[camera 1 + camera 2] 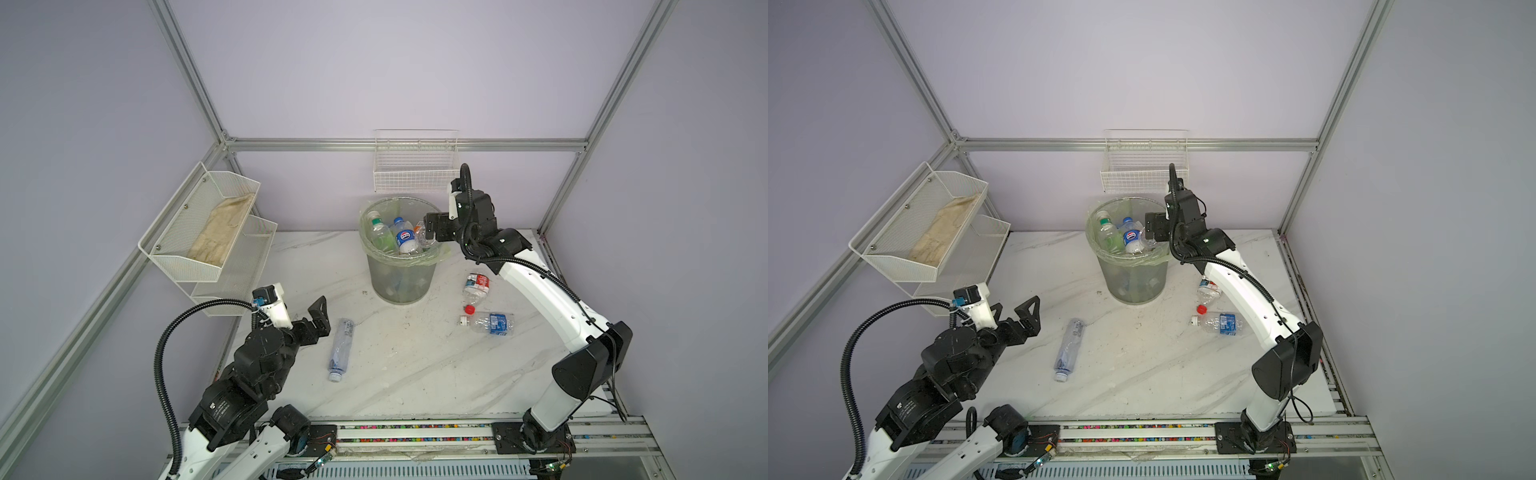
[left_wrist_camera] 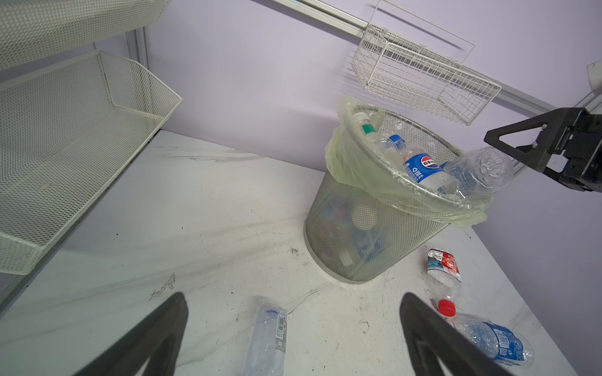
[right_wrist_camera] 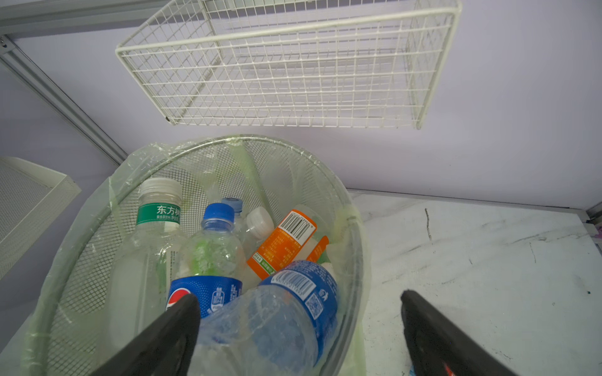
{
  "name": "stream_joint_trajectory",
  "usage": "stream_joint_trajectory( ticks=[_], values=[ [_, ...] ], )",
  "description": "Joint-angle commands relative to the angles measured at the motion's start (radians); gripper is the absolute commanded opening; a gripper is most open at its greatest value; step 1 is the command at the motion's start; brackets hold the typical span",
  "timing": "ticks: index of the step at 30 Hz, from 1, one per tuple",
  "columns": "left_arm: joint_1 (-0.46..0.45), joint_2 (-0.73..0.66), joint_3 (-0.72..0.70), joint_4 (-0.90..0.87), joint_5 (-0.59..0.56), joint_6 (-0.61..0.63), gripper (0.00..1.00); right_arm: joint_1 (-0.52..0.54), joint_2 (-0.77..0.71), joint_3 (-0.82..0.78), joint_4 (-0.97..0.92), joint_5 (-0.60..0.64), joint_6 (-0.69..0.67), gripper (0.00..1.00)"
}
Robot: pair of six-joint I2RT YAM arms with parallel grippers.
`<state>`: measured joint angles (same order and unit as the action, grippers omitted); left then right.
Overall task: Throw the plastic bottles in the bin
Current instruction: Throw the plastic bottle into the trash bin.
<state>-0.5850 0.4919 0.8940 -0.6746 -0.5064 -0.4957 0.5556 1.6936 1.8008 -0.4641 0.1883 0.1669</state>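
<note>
A: Nearest the rail (image 1: 415, 432): left arm (image 1: 257, 357) held well above the table (image 1: 415, 374), its jaws spread wide with nothing between them. Why parked there?
B: The clear bottle (image 1: 341, 349) lies on its side below them, cap toward the rail. In the left wrist view it runs up between the two fingers. Judged the next pick: the open jaws line up to close across its body.
A: Further in, right side?
B: Blue-labelled bottle (image 1: 490, 323), white cap, on its side. Red-labelled bottle (image 1: 476, 289) just behind, crumpled, its red cap near the white one. Both on the table beneath the right arm (image 1: 536, 286), well apart from the clear bottle. Not yet binned.
A: Then the bin (image 1: 399, 278)?
B: Upright at the back of the table, pale green bag (image 1: 440, 251) folded over its rim, bottles heaped nearly to the top. The right arm's jaws hang at the rim, wide apart, gripping nothing: one finger (image 3: 169, 332) over the heap, the other outside the rim.
A: And under them?
B: A crushed bottle (image 3: 267, 319) with a blue label is dropping into the bin, just released, inside the rim. Judgement: the heap leaves it room to sink into the bin.
A: Beyond?
B: Wire wall basket (image 1: 415, 174), hung above the bin. No bottle seen in it.
</note>
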Motion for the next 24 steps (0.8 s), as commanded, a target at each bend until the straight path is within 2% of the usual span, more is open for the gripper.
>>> stream_joint_trajectory(
  ticks=[1, 5, 17, 24],
  values=[
    [-0.003, 0.006, -0.021, 0.03, -0.001, -0.004, 1.0, 0.0, 0.036, -0.013, -0.044, 0.042, 0.02, 0.97],
    [-0.003, 0.002, -0.021, 0.024, -0.003, -0.003, 1.0, 0.0, 0.064, 0.024, -0.098, 0.033, 0.03, 0.97],
    [-0.003, 0.03, -0.032, 0.041, 0.014, -0.003, 1.0, 0.0, -0.157, 0.016, 0.01, -0.063, 0.041, 0.97],
    [-0.003, 0.115, -0.038, 0.034, 0.041, -0.007, 1.0, 0.0, -0.246, 0.007, 0.02, -0.053, 0.045, 0.97]
  ],
)
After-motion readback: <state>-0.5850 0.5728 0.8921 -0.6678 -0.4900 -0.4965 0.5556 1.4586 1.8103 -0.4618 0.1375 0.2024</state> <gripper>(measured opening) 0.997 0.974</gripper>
